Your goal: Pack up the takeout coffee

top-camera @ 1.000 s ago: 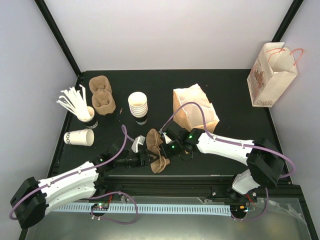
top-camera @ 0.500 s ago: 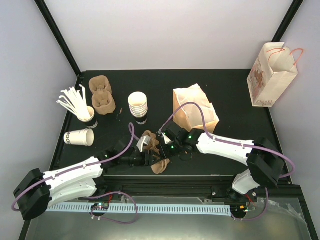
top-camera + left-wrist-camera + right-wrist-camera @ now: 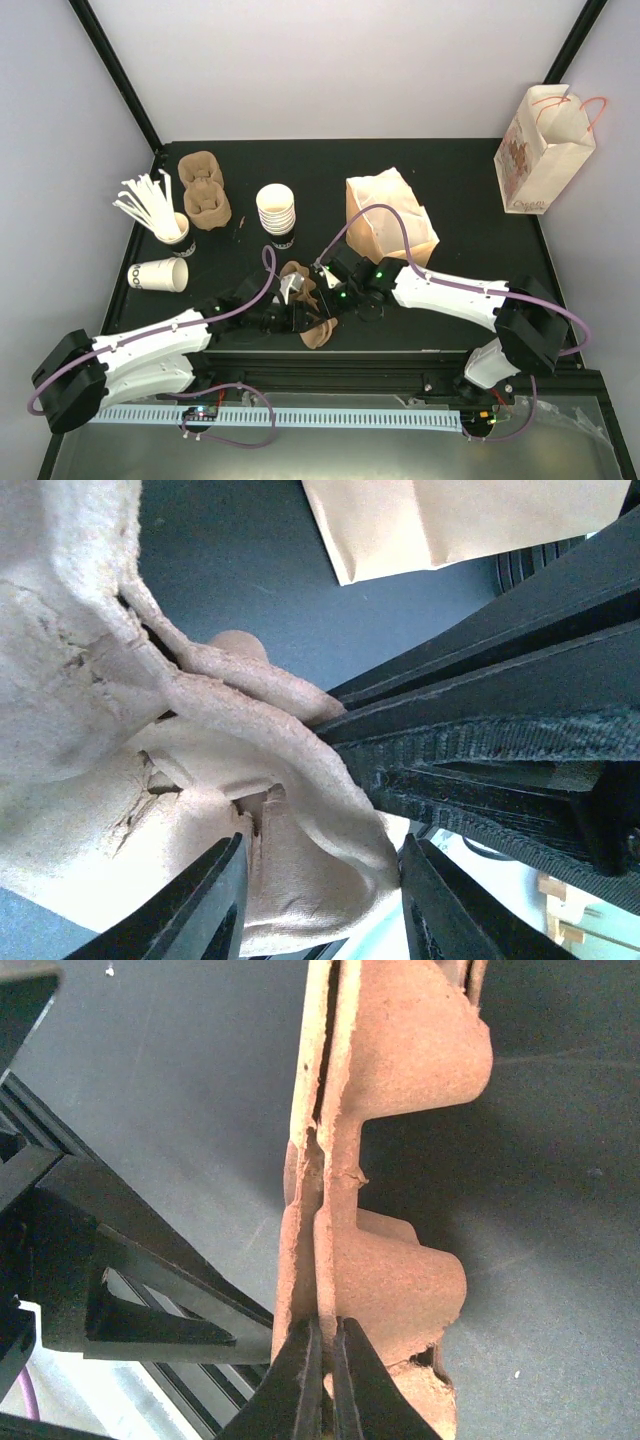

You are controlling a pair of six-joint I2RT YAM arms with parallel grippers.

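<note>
- The stack of white paper cups (image 3: 276,212) stands upright just beyond the held carrier. 1 more cup on its side (image 3: 160,275) lies far left, long axis left-right, mouth towards the arms.
- Both sit left of centre, so I judge my left arm nearer.
- The pulp cup carrier (image 3: 320,332) sits between both grippers.
- My right gripper (image 3: 327,1335) pinches its seam tight.
- My left gripper (image 3: 322,850) straddles 1 lobe, half wide; I cannot tell whether it bites.
- Print on the cup bands and the white paper bag (image 3: 540,150) is too small to read.
</note>
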